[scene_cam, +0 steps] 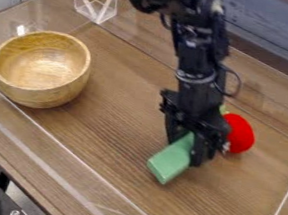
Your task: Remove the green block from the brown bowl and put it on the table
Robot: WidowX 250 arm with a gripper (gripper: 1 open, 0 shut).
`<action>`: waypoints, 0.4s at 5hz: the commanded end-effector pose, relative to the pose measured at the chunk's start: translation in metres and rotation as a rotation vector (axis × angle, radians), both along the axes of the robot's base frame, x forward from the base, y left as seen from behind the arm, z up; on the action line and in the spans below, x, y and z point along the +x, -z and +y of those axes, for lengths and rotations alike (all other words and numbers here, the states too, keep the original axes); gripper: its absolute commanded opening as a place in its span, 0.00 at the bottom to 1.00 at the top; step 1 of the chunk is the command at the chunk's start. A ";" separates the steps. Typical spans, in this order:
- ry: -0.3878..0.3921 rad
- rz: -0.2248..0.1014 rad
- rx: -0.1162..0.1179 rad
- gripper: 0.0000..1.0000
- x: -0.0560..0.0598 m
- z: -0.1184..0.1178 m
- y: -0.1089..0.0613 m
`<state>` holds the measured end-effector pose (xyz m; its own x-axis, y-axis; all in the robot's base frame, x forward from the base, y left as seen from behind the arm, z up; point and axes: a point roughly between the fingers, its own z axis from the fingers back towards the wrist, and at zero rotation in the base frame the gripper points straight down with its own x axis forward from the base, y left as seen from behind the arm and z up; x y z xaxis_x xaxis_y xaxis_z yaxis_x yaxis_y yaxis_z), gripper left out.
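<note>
The green block (173, 162) is a small light-green bar, tilted, with its lower end at or just above the table (88, 137) right of centre. My gripper (197, 147) points down and is shut on the block's upper end. Far to the left stands the brown bowl (38, 65), round, light wood, with nothing in it. The black arm rises from the gripper toward the top of the view.
A red strawberry toy (237, 134) with green leaves lies just right of the gripper, partly hidden behind it. Low clear acrylic walls (97, 5) edge the tabletop. Bare wood lies between the bowl and the block.
</note>
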<state>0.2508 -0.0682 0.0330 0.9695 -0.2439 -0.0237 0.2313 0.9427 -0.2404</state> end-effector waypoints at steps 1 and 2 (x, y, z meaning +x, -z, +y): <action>0.015 -0.050 -0.007 0.00 0.014 -0.022 -0.003; -0.018 -0.056 0.010 0.00 0.017 0.004 -0.004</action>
